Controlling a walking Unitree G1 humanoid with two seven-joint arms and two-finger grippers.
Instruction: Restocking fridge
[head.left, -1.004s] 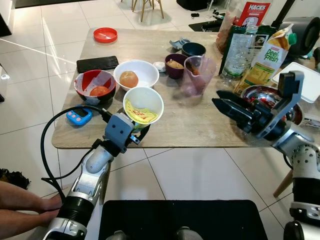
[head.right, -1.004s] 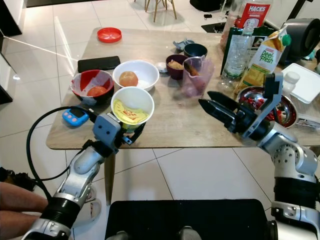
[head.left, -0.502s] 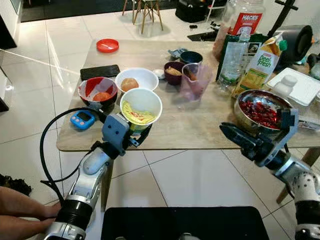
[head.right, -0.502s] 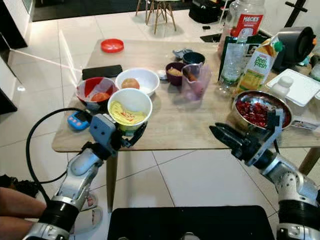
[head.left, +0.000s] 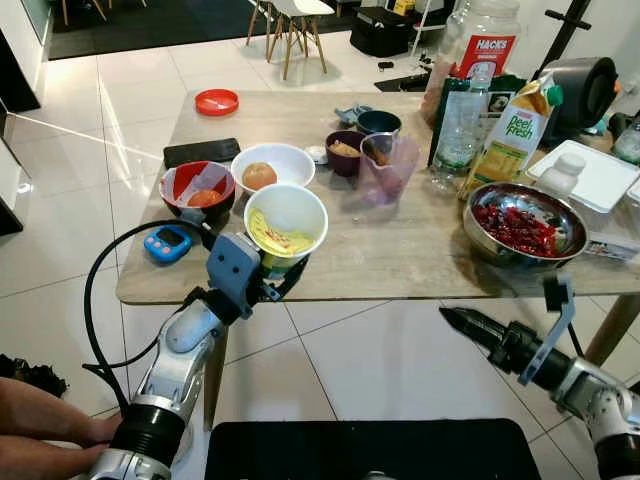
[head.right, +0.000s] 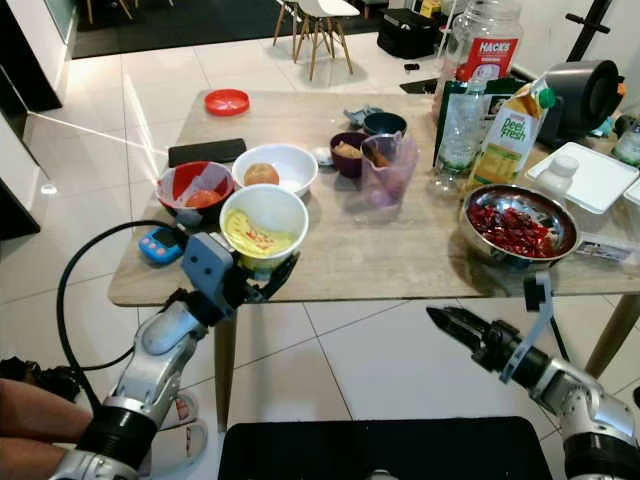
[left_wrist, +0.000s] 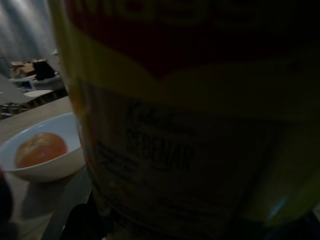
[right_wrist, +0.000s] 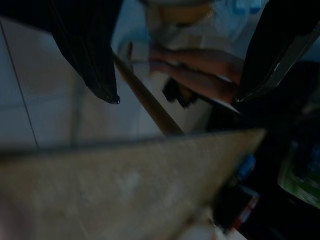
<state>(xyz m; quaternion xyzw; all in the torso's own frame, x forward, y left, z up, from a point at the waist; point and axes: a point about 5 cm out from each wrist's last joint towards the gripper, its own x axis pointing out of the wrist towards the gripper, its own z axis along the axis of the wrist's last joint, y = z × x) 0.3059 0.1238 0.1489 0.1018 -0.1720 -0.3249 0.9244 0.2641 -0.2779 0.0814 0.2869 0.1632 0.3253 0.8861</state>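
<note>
My left gripper (head.left: 272, 282) is shut on the base of a white instant-noodle cup (head.left: 286, 222) with a yellow lid folded inside, held at the front edge of the wooden table (head.left: 400, 262). The left wrist view looks straight at the cup's yellow and red label (left_wrist: 190, 130), with a white bowl holding an orange fruit (left_wrist: 42, 152) beside it. My right gripper (head.left: 458, 322) hangs open just in front of the table's front edge, over the tiled floor. Its two black fingers (right_wrist: 85, 45) stand apart with nothing between them.
On the table are a red bowl (head.left: 197, 185), a white bowl with fruit (head.left: 272, 165), a blue timer (head.left: 166, 243), a purple jug (head.left: 388, 165), a metal bowl of red berries (head.left: 520, 222), a juice carton (head.left: 510, 125) and a water bottle (head.left: 455, 120). A person's legs are low at the left.
The right gripper has dropped from above the table to just in front of its front edge. The camera has pulled back. The left gripper still holds the cup.
</note>
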